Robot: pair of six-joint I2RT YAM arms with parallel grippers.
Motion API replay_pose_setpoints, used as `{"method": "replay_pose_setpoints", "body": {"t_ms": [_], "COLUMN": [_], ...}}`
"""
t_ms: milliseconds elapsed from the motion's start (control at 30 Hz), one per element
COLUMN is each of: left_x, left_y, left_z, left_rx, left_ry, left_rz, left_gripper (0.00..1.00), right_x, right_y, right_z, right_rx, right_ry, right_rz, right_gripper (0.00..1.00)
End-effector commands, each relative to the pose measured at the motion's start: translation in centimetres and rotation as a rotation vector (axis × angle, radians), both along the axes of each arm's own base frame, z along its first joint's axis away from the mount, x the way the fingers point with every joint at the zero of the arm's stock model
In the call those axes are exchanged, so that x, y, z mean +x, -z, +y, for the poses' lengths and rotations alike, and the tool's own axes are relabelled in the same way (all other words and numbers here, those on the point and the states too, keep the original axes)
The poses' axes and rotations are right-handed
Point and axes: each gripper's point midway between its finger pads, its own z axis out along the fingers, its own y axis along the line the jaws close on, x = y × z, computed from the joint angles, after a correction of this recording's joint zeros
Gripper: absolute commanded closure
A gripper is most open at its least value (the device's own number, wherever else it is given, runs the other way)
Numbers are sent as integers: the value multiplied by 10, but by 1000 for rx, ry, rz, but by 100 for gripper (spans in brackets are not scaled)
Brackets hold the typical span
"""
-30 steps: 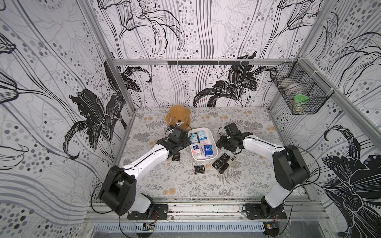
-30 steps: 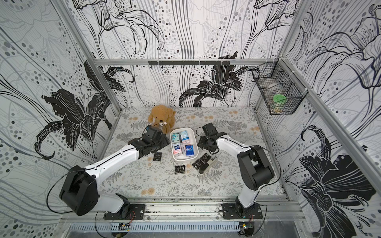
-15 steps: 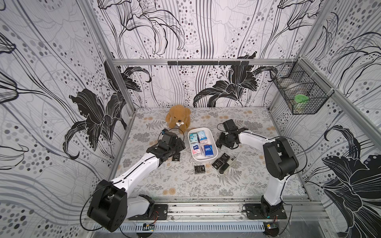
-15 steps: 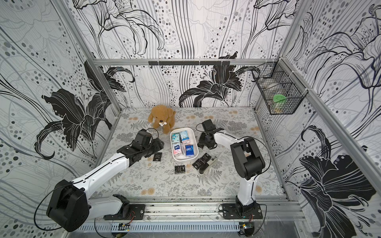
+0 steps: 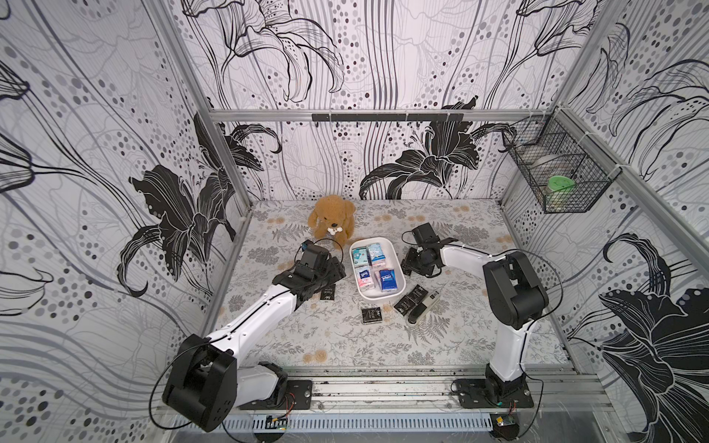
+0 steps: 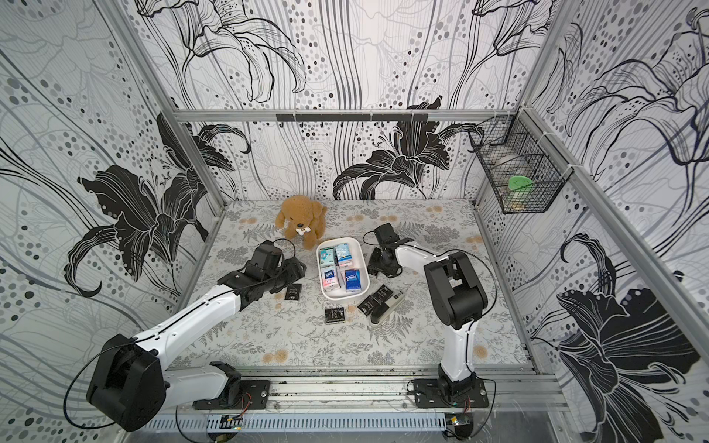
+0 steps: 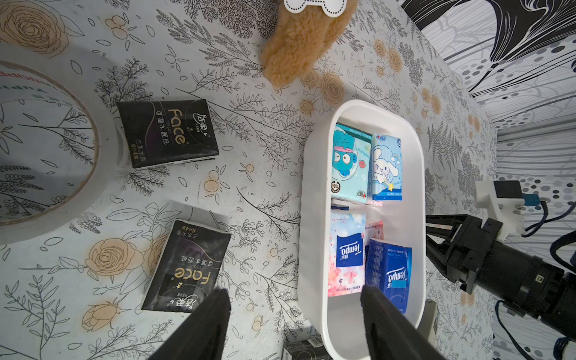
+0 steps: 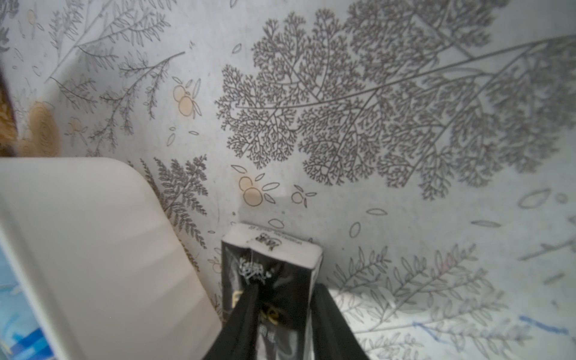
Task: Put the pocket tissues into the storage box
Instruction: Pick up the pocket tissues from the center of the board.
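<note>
Pocket tissues packet (image 8: pixel 271 268) under closing right claw (image 8: pixel 285 294); top views partly hide it.

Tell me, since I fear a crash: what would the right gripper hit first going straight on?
Probably the black packet on the table. The right gripper is closing over that packet and would touch it first; the storage box lies off to the side.

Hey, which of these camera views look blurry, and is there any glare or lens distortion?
Right wrist view: soft focus, the black packet under the right gripper and the storage box wall are smeared. Left wrist view: crisp, print on the loose packets is readable, no glare. Both top views: even light, the wide-angle lens splays the corner posts.
</note>
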Motion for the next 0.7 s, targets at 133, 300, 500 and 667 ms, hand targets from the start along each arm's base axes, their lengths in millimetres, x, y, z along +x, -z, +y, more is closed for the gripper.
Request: {"method": "replay_pose_setpoints", "body": {"t_ms": [133,300,500,667], "left_x": [7,8,9,10], "left_y": [-6,-2,9,11], "left_z": [1,3,5,6], "left_rx": [-9,-9,-27,-37], "left_ry": [5,0,-7,-13], "left_rz": [-37,-30,-3,-1], "left_gripper": [29,29,29,29], "right_x": [0,-1,-1,-2], "right_y": [-1,-25,-61,-90], "right_z": [-4,-14,-26,-28], "right_rx": [-56,-125,-198,-201], "right_ry": [-54,-92,-124,-142], "right_rz": [8,-33,-93,-140], "right_gripper": [81,85,87,89]}}
